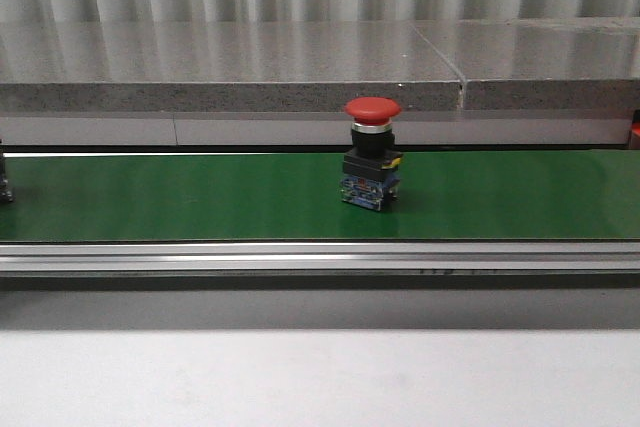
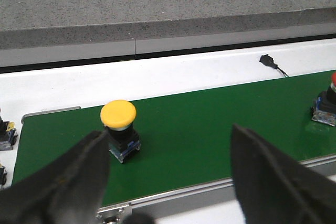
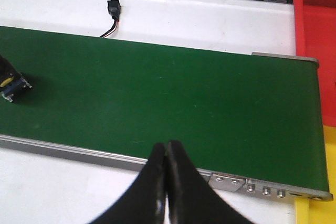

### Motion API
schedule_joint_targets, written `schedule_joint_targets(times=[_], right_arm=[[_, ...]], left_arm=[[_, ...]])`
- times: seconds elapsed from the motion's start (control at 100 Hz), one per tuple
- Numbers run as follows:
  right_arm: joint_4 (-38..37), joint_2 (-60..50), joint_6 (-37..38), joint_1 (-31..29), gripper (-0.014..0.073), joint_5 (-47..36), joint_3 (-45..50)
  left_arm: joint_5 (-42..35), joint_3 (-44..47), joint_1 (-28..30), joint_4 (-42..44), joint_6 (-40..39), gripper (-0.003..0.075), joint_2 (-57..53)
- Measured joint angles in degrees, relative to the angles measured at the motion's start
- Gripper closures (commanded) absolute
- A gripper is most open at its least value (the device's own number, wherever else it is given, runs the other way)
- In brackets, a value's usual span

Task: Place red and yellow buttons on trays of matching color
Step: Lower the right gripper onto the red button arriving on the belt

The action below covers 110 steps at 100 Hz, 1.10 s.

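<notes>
A red button (image 1: 372, 152) stands upright in the middle of the green belt (image 1: 200, 197), with a red dome cap, black body and blue-and-yellow base. It also shows at the frame edge in the left wrist view as the red button (image 2: 326, 107). A yellow button (image 2: 118, 128) stands upright on the belt near its end. My left gripper (image 2: 169, 129) is open and empty, just short of the belt's near rail, one finger (image 2: 68, 177) close beside the yellow button. My right gripper (image 3: 167, 148) is shut on nothing over the near rail. A red tray (image 3: 315, 19) and a yellow tray (image 3: 329, 182) lie past the belt's end.
More button bodies (image 2: 6, 132) sit off the belt's end on the white table. A black cable plug (image 3: 113, 10) lies behind the belt. A button base (image 3: 11, 85) is cut off at the frame edge. A grey stone ledge (image 1: 230, 67) runs behind the belt.
</notes>
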Motion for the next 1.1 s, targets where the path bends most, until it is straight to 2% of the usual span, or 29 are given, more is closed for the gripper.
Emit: schedule_joint_targets(times=[0.05,0.06,0.14,0.57,0.66,0.71,0.78,0.9,0.97,1.01,1.1], right_arm=[[0.0,0.0,0.0,0.0,0.0661,0.0,0.0],[0.0,0.0,0.0,0.0,0.0661,0.0,0.0],[0.0,0.0,0.0,0.0,0.0661,0.0,0.0],[0.0,0.0,0.0,0.0,0.0661,-1.7,0.0],[0.0,0.0,0.0,0.0,0.0635,-1.7,0.0],[0.0,0.0,0.0,0.0,0.0583,-1.7,0.0],[0.0,0.0,0.0,0.0,0.0452,-1.3,0.0],[0.0,0.0,0.0,0.0,0.0117,-0.1,0.0],[0.2,0.0,0.0,0.0,-0.003,1.3,0.0],[0.8,0.0,0.0,0.0,-0.0074,2.1,0.0],[2.6,0.0,0.0,0.0,-0.0048,3.8,0.0]], left_arm=[[-0.2,1.5,0.0,0.0,0.0,0.0566,-1.6],[-0.2,1.6,0.0,0.0,0.0,0.0566,-1.7],[-0.5,2.8,-0.1,0.0,0.0,0.0743,-3.2],[-0.9,3.2,-0.1,-0.1,0.0,0.074,-3.7],[-0.9,3.2,-0.1,-0.1,0.1,0.074,-3.7],[-0.9,3.2,-0.1,-0.1,0.1,0.074,-3.7],[-0.9,3.2,-0.1,-0.1,0.1,0.074,-3.7],[-0.9,3.2,-0.1,-0.1,0.1,0.074,-3.7],[-0.9,3.2,-0.1,-0.1,0.1,0.074,-3.7],[-0.9,3.2,-0.1,-0.1,0.1,0.074,-3.7],[-0.9,3.2,-0.1,-0.1,0.1,0.074,-3.7]])
